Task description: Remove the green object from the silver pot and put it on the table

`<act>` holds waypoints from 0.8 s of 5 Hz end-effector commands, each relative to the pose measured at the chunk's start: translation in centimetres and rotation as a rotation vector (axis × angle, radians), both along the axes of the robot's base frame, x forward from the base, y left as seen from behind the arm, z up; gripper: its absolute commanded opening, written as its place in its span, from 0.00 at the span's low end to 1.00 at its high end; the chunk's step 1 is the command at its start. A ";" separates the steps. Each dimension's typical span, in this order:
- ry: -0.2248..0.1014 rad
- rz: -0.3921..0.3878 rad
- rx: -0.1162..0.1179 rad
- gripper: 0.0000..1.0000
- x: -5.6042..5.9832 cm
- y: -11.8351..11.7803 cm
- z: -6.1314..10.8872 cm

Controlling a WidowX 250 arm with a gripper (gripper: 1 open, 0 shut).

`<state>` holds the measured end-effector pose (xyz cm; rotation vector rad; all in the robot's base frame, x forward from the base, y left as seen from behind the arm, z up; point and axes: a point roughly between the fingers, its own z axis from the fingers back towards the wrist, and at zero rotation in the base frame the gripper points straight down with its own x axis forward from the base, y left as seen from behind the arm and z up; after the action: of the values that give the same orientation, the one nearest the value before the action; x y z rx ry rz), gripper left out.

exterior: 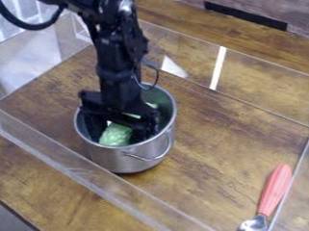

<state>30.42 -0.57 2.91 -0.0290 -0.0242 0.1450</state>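
Note:
The silver pot (123, 145) stands on the dark wooden table (234, 131), left of centre. Inside it lies the light green object (115, 136), only partly showing between the black fingers. My gripper (120, 119) reaches straight down into the pot from above, its jaws standing open on either side of the green object. I cannot tell whether the fingers touch it. The black arm rises up and to the left out of the pot.
A red-handled spoon (269, 201) lies on the table at the lower right. Clear acrylic walls (218, 67) edge the tabletop, with one low wall running along the front near the pot.

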 end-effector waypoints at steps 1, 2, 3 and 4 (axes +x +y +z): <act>-0.050 0.072 0.001 0.00 1.2 0.7 1.1; -0.051 0.070 -0.005 0.00 1.8 0.4 0.9; -0.056 0.067 -0.015 0.00 2.3 -0.1 0.9; -0.057 0.131 -0.017 0.00 1.5 -0.4 1.7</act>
<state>31.58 -0.73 2.79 -0.0411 -0.0272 0.2797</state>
